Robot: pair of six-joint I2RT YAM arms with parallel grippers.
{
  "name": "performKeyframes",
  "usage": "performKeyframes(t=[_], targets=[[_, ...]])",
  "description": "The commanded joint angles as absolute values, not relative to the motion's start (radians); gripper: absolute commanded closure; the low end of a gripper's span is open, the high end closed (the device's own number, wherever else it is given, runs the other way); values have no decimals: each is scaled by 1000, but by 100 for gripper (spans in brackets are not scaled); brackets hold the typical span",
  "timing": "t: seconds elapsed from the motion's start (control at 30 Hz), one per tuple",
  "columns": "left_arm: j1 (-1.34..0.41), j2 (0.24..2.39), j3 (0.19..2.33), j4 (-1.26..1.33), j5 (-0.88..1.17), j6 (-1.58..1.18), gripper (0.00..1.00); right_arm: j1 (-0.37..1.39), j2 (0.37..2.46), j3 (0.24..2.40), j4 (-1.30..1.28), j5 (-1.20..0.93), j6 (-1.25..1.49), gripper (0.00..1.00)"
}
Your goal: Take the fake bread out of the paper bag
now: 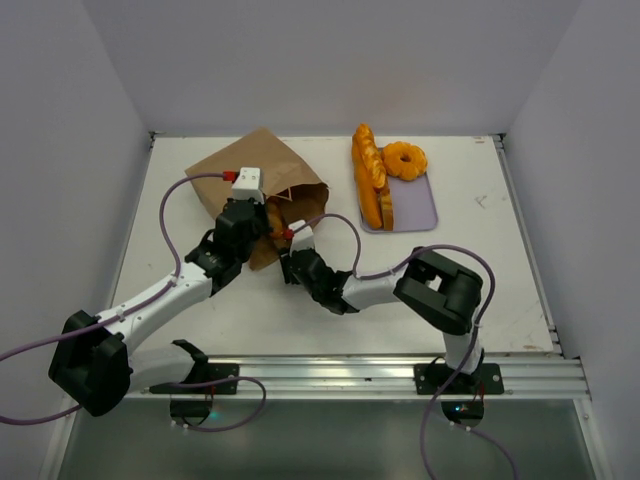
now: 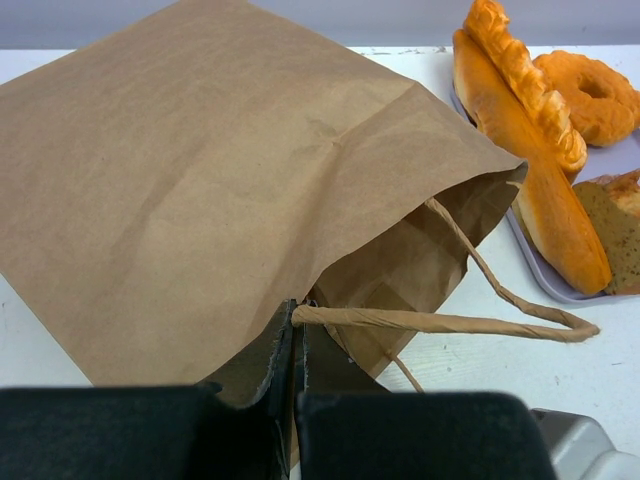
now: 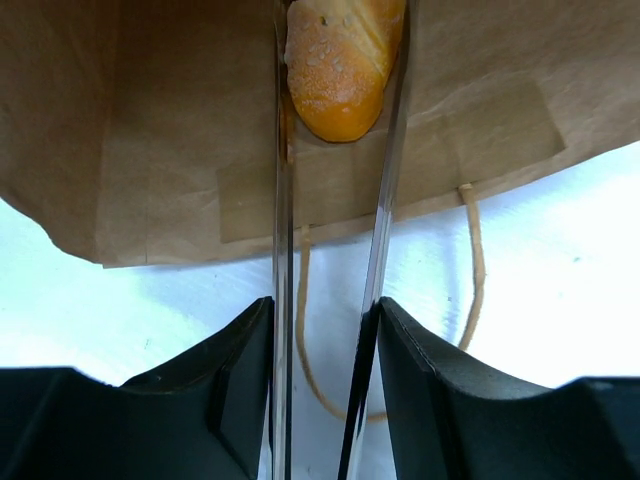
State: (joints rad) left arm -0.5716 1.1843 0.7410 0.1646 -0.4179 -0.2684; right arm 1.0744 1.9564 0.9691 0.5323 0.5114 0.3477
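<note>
The brown paper bag lies flat on the table with its mouth toward the tray. My left gripper is shut on the bag's upper mouth edge, where a cord handle is attached, and holds the mouth open. My right gripper is shut on long metal tongs, one finger pressed on each arm. The tong tips reach into the bag and pinch the end of a golden piece of fake bread just inside the mouth. In the top view this piece shows between both grippers.
A lavender tray at the back right holds long loaves and a ring-shaped piece. The left wrist view shows the same loaves and ring. A second cord handle lies on the white table.
</note>
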Motion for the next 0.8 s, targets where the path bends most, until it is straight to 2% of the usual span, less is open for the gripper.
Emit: performKeyframes(t=[0.0,0.07,0.23,0.77], targets=[[-571,1180,744,219,-420,-261,100,1075,1872,954,548,565,356,62],[-571,1184,744,219,-420,-261,100,1075,1849,947,537,557,353,66],[-571,1192,747,216,-422,-262,100,1075,1801,923,519,537,353,84],[-571,1227,761,207,-416,-264,100,1075,1649,809,472,474,400,90]])
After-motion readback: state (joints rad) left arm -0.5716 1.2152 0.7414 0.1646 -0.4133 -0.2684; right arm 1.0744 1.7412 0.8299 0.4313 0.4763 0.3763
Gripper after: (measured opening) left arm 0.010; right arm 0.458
